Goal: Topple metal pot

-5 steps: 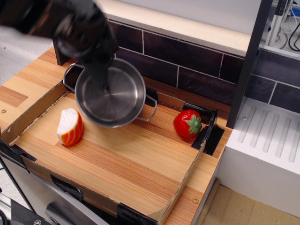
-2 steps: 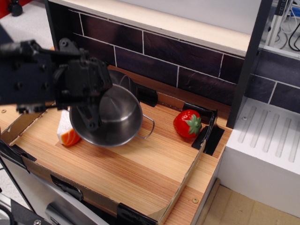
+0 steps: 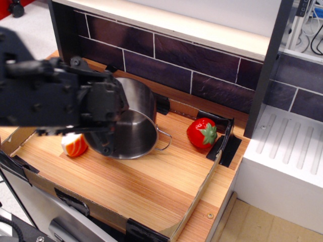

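Note:
The metal pot is shiny steel and is tipped well over inside the cardboard tray, with its opening facing the front and left. One thin loop handle sticks out on its right. My black gripper comes in from the left and sits at the pot's left rim. Its jaws look closed on that rim. The arm hides the pot's left side and the other handle.
A toy strawberry lies right of the pot. An orange-and-white toy wedge peeks out under my arm. The low cardboard tray wall borders the wooden surface. A dark tiled wall stands behind, and a white ribbed drainer is at right.
The pot went from upright to tipped over, with its opening now facing front-left. My gripper moved from above the pot toward the front to its left rim, and now covers most of the wedge.

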